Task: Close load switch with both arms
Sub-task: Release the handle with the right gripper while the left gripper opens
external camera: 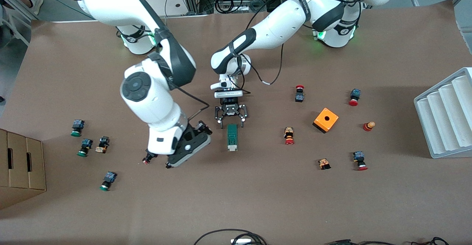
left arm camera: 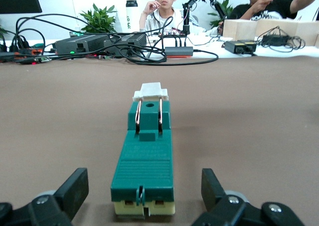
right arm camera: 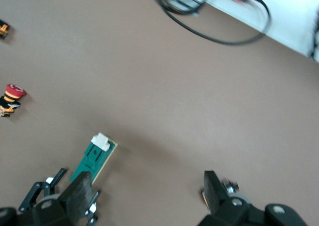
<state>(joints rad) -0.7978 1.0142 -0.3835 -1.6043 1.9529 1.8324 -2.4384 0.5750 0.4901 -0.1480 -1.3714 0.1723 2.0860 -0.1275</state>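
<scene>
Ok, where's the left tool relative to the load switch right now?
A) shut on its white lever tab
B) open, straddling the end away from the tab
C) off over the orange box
B: the left tool is open at the load switch, its fingers either side of the end away from the white tab, not touching.

Brown paper-covered table [external camera: 258, 200]. On it, approx. at centre: narrow green rectangular load switch [external camera: 232, 137], white lever tab at its end nearer to front camera. Toward left arm's end: orange plastic box with round hole [external camera: 325, 120], red-capped push buttons [external camera: 299, 93] scattered around it, grey ridged tray [external camera: 448, 114] at table edge. Toward right arm's end: green-capped push buttons [external camera: 77, 127], brown cardboard box [external camera: 20, 167].
</scene>
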